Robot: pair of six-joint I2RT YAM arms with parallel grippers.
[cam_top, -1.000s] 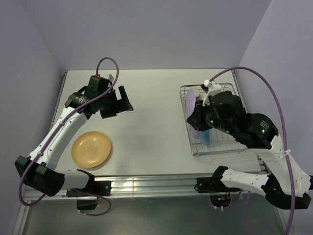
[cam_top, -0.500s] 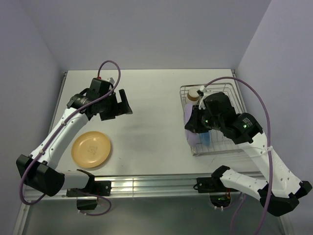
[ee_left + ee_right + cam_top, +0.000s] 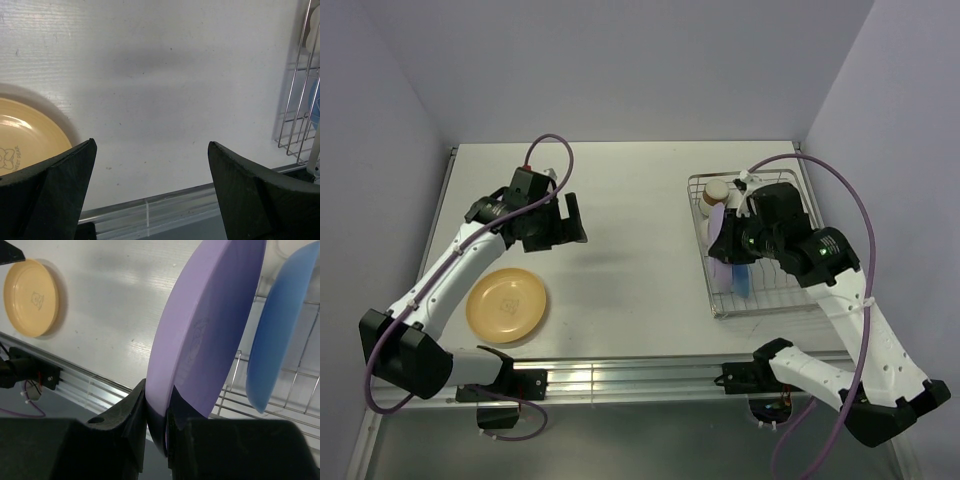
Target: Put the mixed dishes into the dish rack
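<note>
Top view: wire dish rack (image 3: 775, 303) sits on the right side of the table (image 3: 640, 190). In it a blue plate (image 3: 743, 281) stands on edge and a brown cup (image 3: 717, 190) sits at the far-left corner. Right claw (image 3: 727, 243) pinches a purple plate (image 3: 718, 222), held on edge over the rack's left side; cannot tell if it touches the wires. A yellow plate (image 3: 506, 304) lies flat on the table, near left. Left claw (image 3: 560, 232) hangs above the table just beyond that plate, spread wide, nothing in it. Pale lilac walls (image 3: 620, 70) close in three sides.

Left wrist view: left claw (image 3: 151, 145) wide apart over bare white table (image 3: 165, 75). Yellow plate (image 3: 25, 135) at the left edge, rack (image 3: 299, 100) at the right edge, metal rail (image 3: 150, 206) along the bottom.

Right wrist view: right claw (image 3: 156, 412) clamped on the purple plate's (image 3: 210, 325) lower rim. Blue plate (image 3: 280, 325) stands just beside it, between rack wires (image 3: 235, 405). Yellow plate (image 3: 31, 297) well apart, on the table (image 3: 115, 305).
</note>
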